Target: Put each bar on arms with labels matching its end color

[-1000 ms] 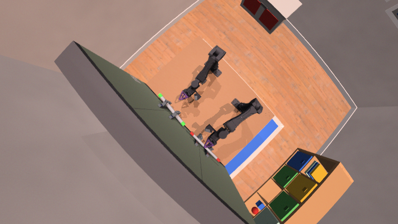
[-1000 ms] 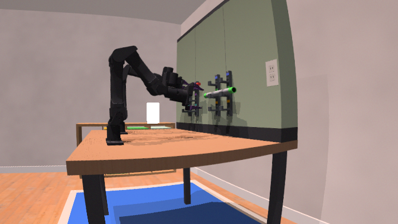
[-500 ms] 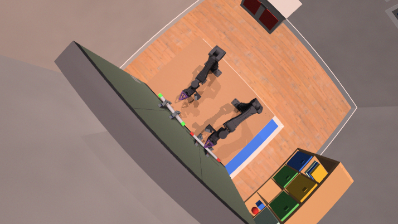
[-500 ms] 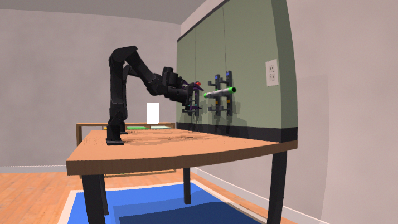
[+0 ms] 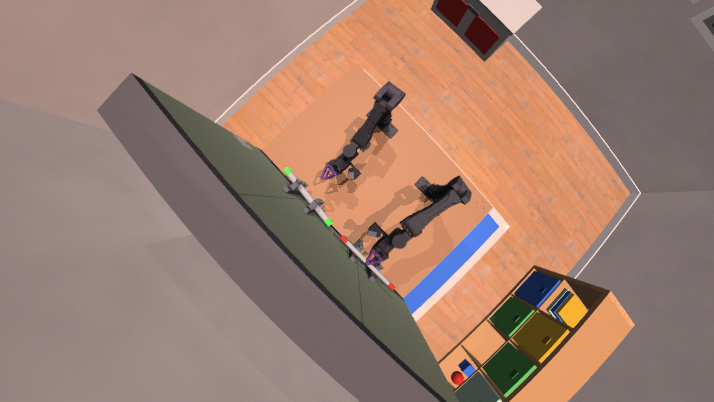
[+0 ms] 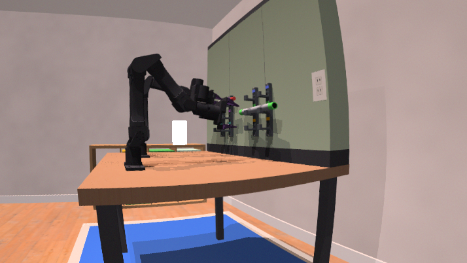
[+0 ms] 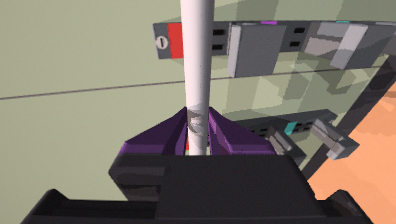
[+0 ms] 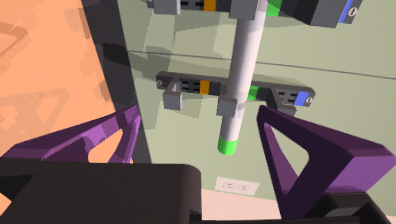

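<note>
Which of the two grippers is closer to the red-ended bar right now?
Left. The left gripper is shut on the red-ended bar; the right gripper is open, off in front of the green-ended bar.

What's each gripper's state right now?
Left gripper: shut on the red-ended bar.
Right gripper: open, holding nothing.

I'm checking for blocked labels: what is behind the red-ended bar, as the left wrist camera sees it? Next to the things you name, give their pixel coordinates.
Behind the red-ended bar [image 5: 355, 250] [image 7: 198, 65] are the green wall panel [image 5: 200, 135] [image 6: 291, 59] [image 7: 90, 55] and a rack upright [image 7: 219, 40], its red label [image 7: 175, 41] partly visible. Whatever the bar covers there cannot be seen.
</note>
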